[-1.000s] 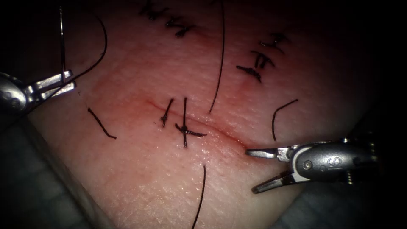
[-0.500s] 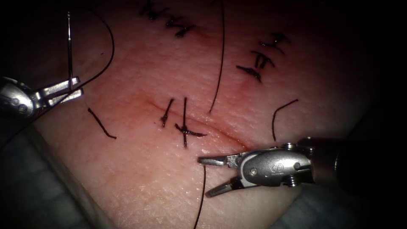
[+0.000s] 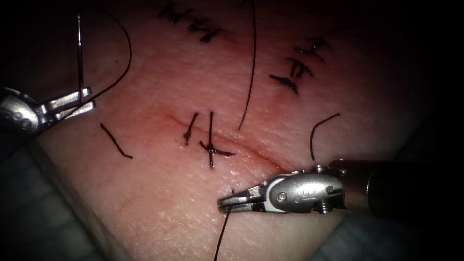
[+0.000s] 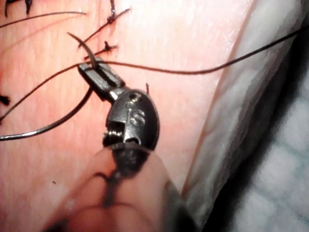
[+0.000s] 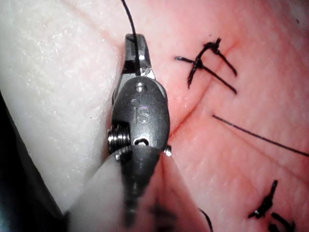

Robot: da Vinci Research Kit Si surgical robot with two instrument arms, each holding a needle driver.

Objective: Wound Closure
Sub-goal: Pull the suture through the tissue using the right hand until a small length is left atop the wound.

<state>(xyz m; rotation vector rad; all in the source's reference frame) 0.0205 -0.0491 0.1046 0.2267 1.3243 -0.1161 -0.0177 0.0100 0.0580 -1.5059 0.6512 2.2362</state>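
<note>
The tissue [image 3: 159, 203] is being shown with its cut [image 3: 251, 152] running across the middle, where a knotted stitch [image 3: 210, 147] is already sitting. Loose cut ends of thread [image 3: 115, 140] are lying on it, one near the left edge and another to the right of the cut.

The right tool [image 3: 227, 201] is being seen just below the cut, moved leftwards from its place near the tissue's right edge a second ago. Its jaws, spread wide then, are now being closed on the thread [image 3: 223, 232] that trails off toward the tissue's lower edge; the right wrist view [image 5: 137, 53] is showing the strand pinched between them. So the free strand is judged to be taken in hand.

The left tool [image 3: 84, 101] is being kept at the tissue's upper left edge, jaws clamped on the needle [image 3: 79, 53], which is held near one end, standing upright, clear of the tissue.
</note>
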